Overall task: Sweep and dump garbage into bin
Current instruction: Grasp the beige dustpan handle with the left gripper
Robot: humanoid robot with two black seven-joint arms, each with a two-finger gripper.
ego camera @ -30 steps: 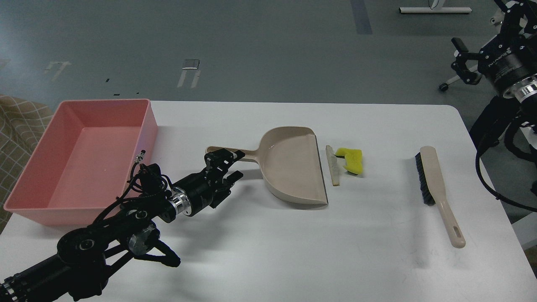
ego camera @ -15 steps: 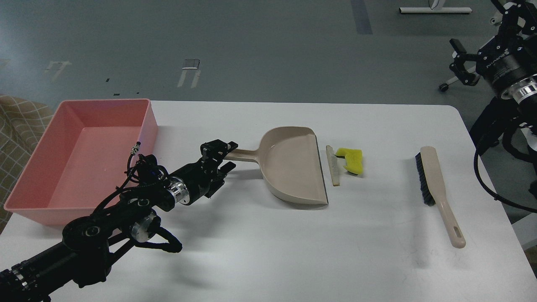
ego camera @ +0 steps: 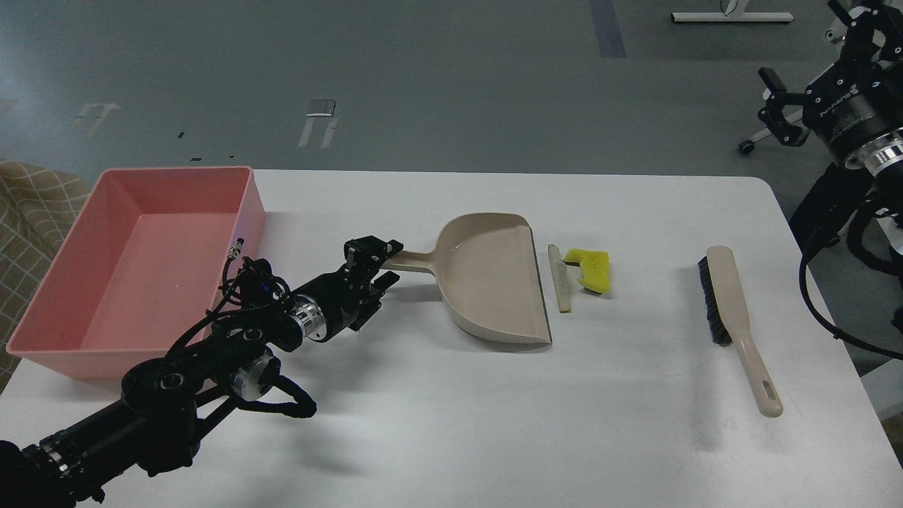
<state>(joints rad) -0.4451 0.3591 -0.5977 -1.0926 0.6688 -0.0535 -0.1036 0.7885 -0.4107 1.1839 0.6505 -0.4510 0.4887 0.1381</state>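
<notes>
Left gripper point(ego camera: 376, 262), fingers spread around the dustpan handle point(ego camera: 413, 262) that runs rightward from it, is nearer the garbage point(ego camera: 580, 273) beside the pan's lip; bin point(ego camera: 141, 261) left, right gripper point(ego camera: 779, 106) unclear.

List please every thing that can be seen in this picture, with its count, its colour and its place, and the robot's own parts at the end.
table: 1, white, fills the lower view.
bin: 1, pink, on the table's left end, nothing in it.
dustpan: 1, beige, table centre, handle pointing left.
bread slice: 1, white with tan crust, just right of the dustpan's mouth.
sponge piece: 1, yellow with a dark green side, right of the bread slice.
brush: 1, beige with black bristles, on the table's right side.
left gripper: 1, black, at the dustpan's handle end.
right gripper: 1, black, raised beyond the table's right far corner.
</notes>
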